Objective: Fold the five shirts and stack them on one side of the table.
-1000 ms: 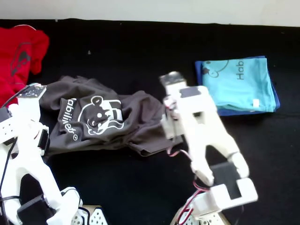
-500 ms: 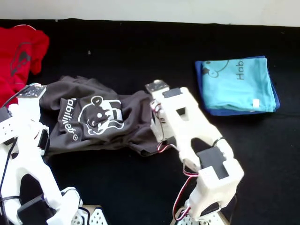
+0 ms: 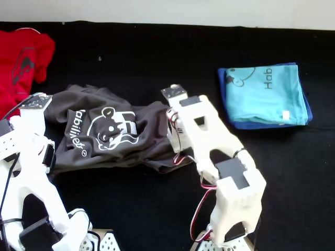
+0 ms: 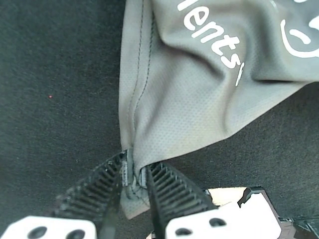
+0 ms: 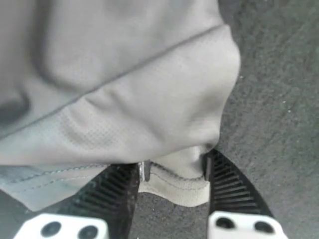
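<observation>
A crumpled dark grey shirt [image 3: 104,130] with a white panda print lies left of the table's middle. At the shirt's left edge my left gripper [image 3: 37,107] points down. The left wrist view has this gripper [image 4: 133,178] shut on a bunched corner of the grey hem [image 4: 199,89]. My right gripper [image 3: 174,104] stands over the shirt's right edge. The right wrist view shows the right gripper [image 5: 172,179] open, its fingers on either side of a fold of the grey shirt [image 5: 124,89], the hem lying flat between them.
A red shirt [image 3: 21,57] lies loose at the far left corner. At the right, a folded cyan shirt [image 3: 264,94] sits on a folded dark blue one [image 3: 309,114]. The black table [image 3: 131,52] is bare behind the grey shirt.
My right arm has swung left from beside the folded stack, bringing its gripper down onto the grey shirt's right edge. The left arm and the shirt have stayed put.
</observation>
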Robot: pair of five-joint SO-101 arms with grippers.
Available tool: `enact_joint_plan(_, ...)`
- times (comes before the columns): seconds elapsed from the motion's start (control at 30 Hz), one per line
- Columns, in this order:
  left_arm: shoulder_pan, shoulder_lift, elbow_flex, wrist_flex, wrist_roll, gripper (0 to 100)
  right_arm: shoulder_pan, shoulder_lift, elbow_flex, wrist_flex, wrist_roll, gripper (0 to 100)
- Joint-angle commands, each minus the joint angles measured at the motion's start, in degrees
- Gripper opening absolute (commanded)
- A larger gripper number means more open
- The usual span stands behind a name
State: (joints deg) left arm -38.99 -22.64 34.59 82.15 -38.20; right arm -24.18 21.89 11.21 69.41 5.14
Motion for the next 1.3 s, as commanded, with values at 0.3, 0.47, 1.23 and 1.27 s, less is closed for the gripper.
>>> enact_joint_plan(0.3,1.71,-0.48,-0.04,0.35,-0.53,1,7.43,-16.92,-7.43,9.01,0.53,0.5)
enact_joint_plan(0.47,6.37,-0.92,-0.22,0.53,-0.18,1,10.33,-30.37,-7.25,10.42,0.88,0.5)
enact_joint_plan(1.23,19.3,-1.1,-59.03,18.9,21.27,1,27.12,-52.35,-34.86,10.42,7.91,0.5)
enact_joint_plan(1.27,19.3,-1.36,-60.26,18.9,21.27,1,27.3,-52.53,-36.62,10.68,7.91,0.5)
